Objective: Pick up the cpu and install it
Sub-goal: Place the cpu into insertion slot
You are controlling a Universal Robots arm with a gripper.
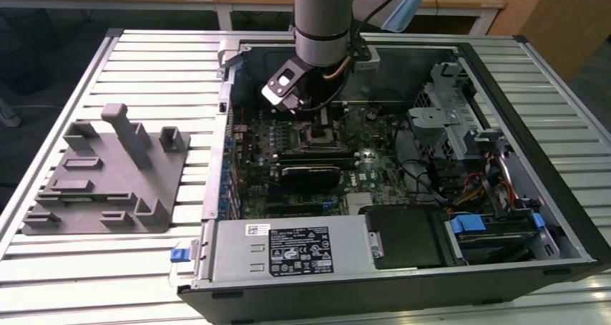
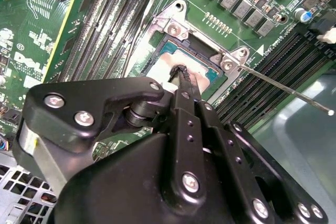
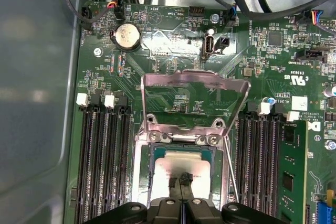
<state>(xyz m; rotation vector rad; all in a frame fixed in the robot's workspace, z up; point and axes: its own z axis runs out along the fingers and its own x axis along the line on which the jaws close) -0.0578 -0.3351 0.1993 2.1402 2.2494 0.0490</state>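
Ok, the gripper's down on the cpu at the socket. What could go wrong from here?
The cpu appears to lie in the open socket under the gripper, so any sideways drag could skew it. The unlatched lever runs close beside the gripper and could snag.

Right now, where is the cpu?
In both wrist views the cpu lies in the socket on the motherboard, under the gripper, with the load plate open and memory slots on either side.
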